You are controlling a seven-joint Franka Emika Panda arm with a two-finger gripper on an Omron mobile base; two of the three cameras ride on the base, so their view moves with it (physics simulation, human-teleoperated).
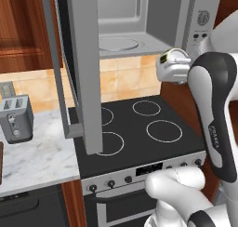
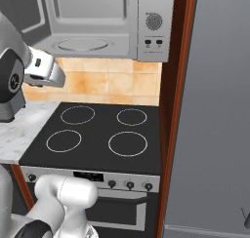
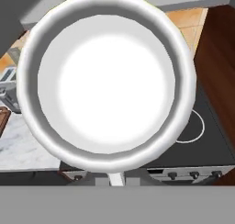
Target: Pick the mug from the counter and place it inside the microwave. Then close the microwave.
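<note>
From the left base view we see the microwave [image 1: 139,21] mounted above the stovetop [image 1: 139,128] with its door [image 1: 83,68] swung wide open toward us. Its cavity holds a round glass turntable [image 1: 118,43] and nothing else that we can make out. The wrist and hand hang in the air just below the microwave's lower right corner, above the back of the stovetop, carrying the mug at the end of the arm [image 1: 216,114]. The mug itself is hidden behind the wrist and hand, so we cannot read the fingers here. On the counter [image 1: 37,156] to the left stands a grey toaster [image 1: 16,116], well apart from the mug.

From the right base view we see the same open cavity with the bare turntable [image 2: 80,44], and the control panel [image 2: 154,22] with its dial and buttons on the right. Part of the arm's wrist [image 2: 41,71] shows at the left edge, below the microwave and above the counter [image 2: 19,129].

In the hand view we look straight down into the mug [image 3: 108,81]: its white bowl is empty, its rim close up against the camera. The mug sits directly ahead of the hand, whose fingers are pressed together on it, clamped. Beneath we glimpse the stovetop [image 3: 206,136] and oven knobs [image 3: 183,175].
</note>
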